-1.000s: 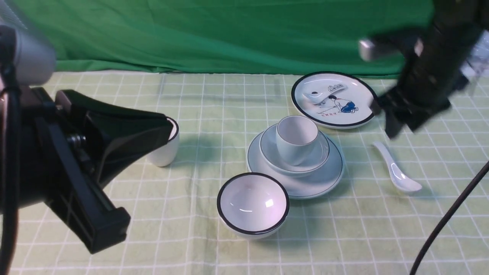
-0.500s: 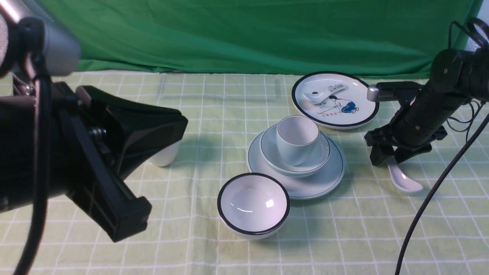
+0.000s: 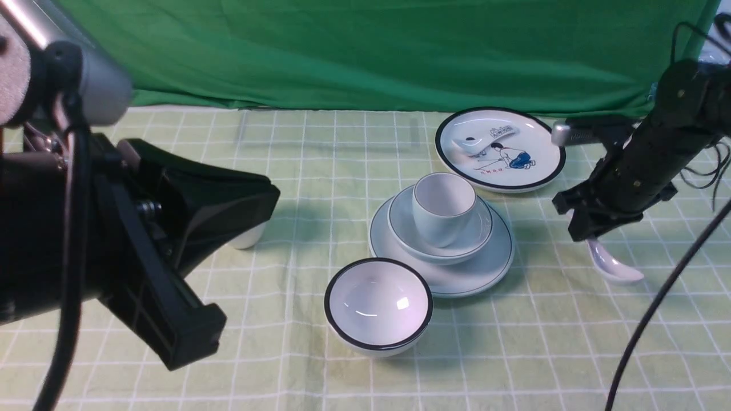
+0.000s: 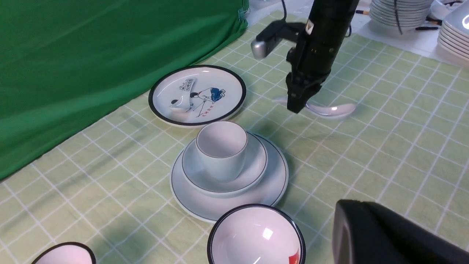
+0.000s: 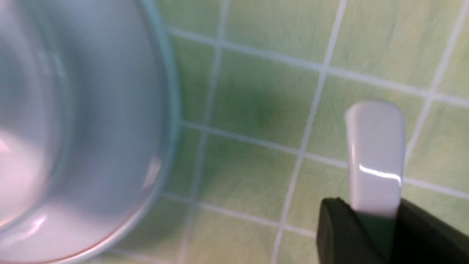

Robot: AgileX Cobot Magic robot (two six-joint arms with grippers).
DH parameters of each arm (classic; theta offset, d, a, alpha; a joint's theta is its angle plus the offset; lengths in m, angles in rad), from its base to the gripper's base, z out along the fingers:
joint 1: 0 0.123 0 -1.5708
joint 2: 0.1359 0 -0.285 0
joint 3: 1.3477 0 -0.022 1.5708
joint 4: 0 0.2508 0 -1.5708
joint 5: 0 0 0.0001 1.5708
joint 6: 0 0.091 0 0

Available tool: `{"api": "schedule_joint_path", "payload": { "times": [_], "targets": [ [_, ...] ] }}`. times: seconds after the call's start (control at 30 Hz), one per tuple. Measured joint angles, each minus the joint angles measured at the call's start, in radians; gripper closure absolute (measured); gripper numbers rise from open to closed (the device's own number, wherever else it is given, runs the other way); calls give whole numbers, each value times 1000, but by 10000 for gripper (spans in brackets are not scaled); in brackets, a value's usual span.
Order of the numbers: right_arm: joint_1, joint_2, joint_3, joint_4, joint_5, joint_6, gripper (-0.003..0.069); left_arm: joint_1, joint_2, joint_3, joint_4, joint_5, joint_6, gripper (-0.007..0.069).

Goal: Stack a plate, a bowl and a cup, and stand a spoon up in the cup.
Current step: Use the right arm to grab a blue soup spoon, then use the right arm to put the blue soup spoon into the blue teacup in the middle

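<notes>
Most of the black-rimmed cup (image 3: 248,237) was hidden behind the left gripper (image 3: 268,200), with just a sliver of white poking out under it. The left wrist cam cut it off at the frame edge too. That gripper's fingers looked pressed together, nothing in them. The right wrist cam also caught a pale dish edge (image 5: 110,146) too blurred to name. — kev

Yeah, and from the front the right gripper (image 3: 579,233) covered the spoon (image 3: 615,268) handle, so only the scoop end showed. Up close the black pads (image 5: 339,233) were pinching the handle partway along. Couldn't tell if the scoop had left the cloth (image 3: 320,142). — jo

Anything different from a second before? — kev

Loads. Back then the right arm was a high blur by the cartoon plate (image 3: 537,165) and the spoon lay free. Half a second back the fingers sat spread over the handle. By this frame they'd closed, and the scoop had slid a bit right. The left arm had crept over more of the black-rimmed cup. The stack hadn't budged: cup (image 3: 442,214) upright in the bowl (image 3: 484,227), bowl on the plate (image 3: 491,268), mid-cloth, black-rimmed bowl (image 3: 377,302) just in front. — jo

And the spoon itself? — kev

White, glossy, deep oval scoop, short flat-ended handle. It sat right of the stack, apart from it. — jo
</notes>
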Motion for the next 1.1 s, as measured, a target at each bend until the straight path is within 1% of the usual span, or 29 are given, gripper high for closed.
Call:
{"api": "schedule_joint_path", "payload": {
  "times": [0.07,0.1,0.17,0.2,0.23,0.27,0.3,0.33,0.37,0.4,0.43,0.5,0.53,0.57,0.6,0.7,0.93,0.97,1.1],
  "targets": [
    [19,-134,94,46,-110,-12,492,0,0,0,7,0,0,620],
    [22,-135,105,52,-110,-12,492,0,0,0,7,0,0,620],
    [85,-315,303,166,-424,-50,492,0,0,0,9,0,0,620],
    [124,-352,366,203,-535,-67,492,0,0,0,9,0,0,620],
    [124,-360,382,211,-564,-67,492,0,0,0,9,0,0,620],
    [212,-410,502,255,-810,-83,492,0,0,0,9,0,0,620],
    [244,-424,555,264,-930,-83,492,0,0,0,9,0,0,620],
    [317,-431,620,270,-1093,-76,492,0,0,0,9,1,0,620],
    [355,-431,659,268,-1208,-66,492,0,0,0,9,3,0,620],
    [364,-431,659,266,-1208,-62,492,0,0,0,10,3,0,620],
    [419,-421,694,237,-1332,-30,492,0,0,0,12,3,0,620],
    [470,-384,699,149,-1508,38,492,0,0,0,13,4,0,620],
    [481,-361,692,107,-1567,75,492,0,0,0,13,4,0,620],
    [482,-357,690,100,-1577,75,492,0,0,0,13,4,0,620],
    [487,-321,669,65,-1626,110,492,0,0,0,13,4,0,620],
    [480,-243,607,31,-1661,155,492,0,0,0,13,4,0,620],
    [448,-123,517,-1,-1664,186,492,0,0,0,13,4,0,620],
    [438,-94,502,-8,-1663,216,492,0,0,0,13,4,0,620],
    [424,-47,495,-11,-1665,264,492,0,0,0,13,4,0,620]
  ]
}}
